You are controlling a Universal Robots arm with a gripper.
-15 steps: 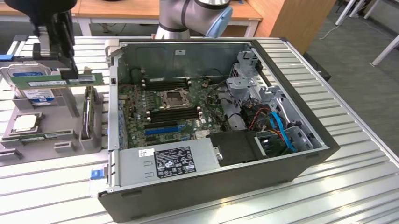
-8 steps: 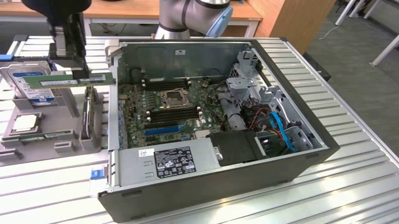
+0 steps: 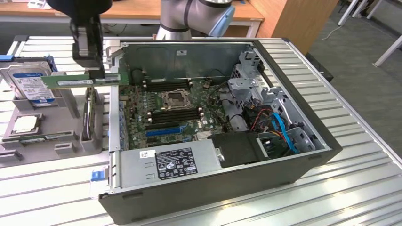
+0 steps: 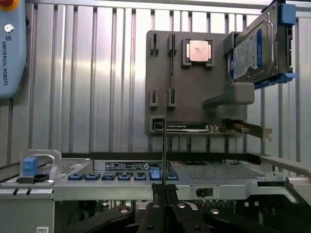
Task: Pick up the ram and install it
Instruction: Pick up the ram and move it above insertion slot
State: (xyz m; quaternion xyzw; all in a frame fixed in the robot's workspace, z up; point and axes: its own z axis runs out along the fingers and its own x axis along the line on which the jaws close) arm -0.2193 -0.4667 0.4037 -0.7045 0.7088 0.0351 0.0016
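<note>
— End effector [image 3: 95,75]: what has it got?
— Its fingers are pressed together on the ram [image 3: 69,82], gripping the flat faces near mid-length. The stick hangs level in the air over the gap between the grey fixture [image 3: 63,148] and the open case [image 3: 314,155]. One end is just at the case wall on the exterior view's left.
— Why hold it like that?
— My guess is that a mid-length grip keeps the long board balanced. Holding it on edge leaves the lower long edge free to meet a slot. From the wrist, the ram [image 4: 165,136] is a thin upright line rising out of the end effector [image 4: 165,194], so it sits straight, not skewed.
— And the slots?
— The memory slots [image 3: 172,114] flank the processor socket [image 3: 174,99] on the motherboard [image 3: 135,108], well apart from the stick. Whether any is filled I cannot tell.
— What else is hard to read?
— Edge-on, the chips and label are hidden from the wrist. In the exterior view the fingertips are dark against dark and hard to separate. A second green stick [image 3: 37,138] seems to lie in the fixture near the processor chip [image 3: 25,123], partly sunk in its groove. In the wrist view the case rim covers the motherboard.
</note>
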